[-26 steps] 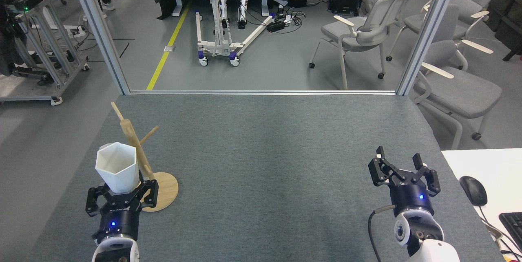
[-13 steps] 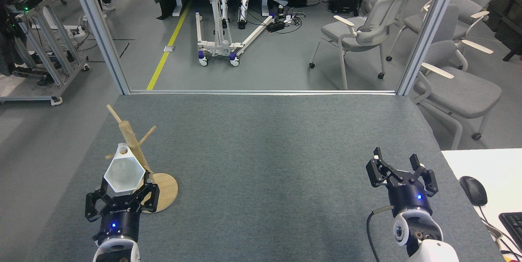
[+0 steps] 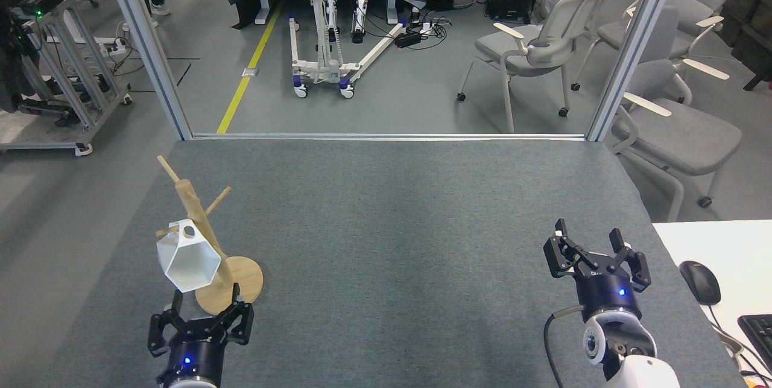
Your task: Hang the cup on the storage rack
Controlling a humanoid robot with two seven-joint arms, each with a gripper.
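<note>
From the head view, the white cup [image 3: 188, 257] hangs by its little loop on a peg of the wooden storage rack [image 3: 208, 242], at the near left of the grey table [image 3: 398, 243]. Just below it, the left gripper [image 3: 202, 323] is spread apart and holds nothing. The right gripper [image 3: 594, 247], near right, is spread apart too, with nothing in it.

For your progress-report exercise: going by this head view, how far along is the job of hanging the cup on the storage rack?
Nearly finished, it seems. Done: the cup hangs tilted by its side loop on a peg of the storage rack, with no gripper touching it. In hand: nothing; the left gripper sits open below the cup, and the right gripper is open and empty far to the right. Left: perhaps only moving the left arm clear.
</note>
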